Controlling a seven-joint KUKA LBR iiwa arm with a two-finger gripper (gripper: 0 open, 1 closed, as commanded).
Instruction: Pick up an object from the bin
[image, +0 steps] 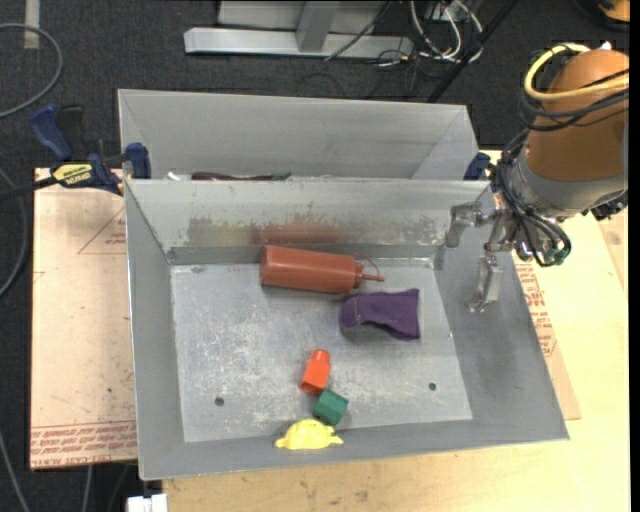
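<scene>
My gripper (470, 262) hangs over the bin's right sloping wall, open, with nothing between its fingers. One fingertip (453, 230) points toward the back wall and the other (485, 292) hangs lower. Nearest to it, to its left on the bin floor, lies a purple soft thing (382, 313) shaped like a sock. Just behind that, a red-brown squeeze bottle (308, 270) lies on its side along the back wall, its nozzle pointing right. The gripper touches neither.
Toward the front of the bin floor sit a small orange block (316, 369), a green cube (330, 407) and a yellow lump (308, 435) at the front edge. The arm with its orange cover stands beyond the bin's right rim.
</scene>
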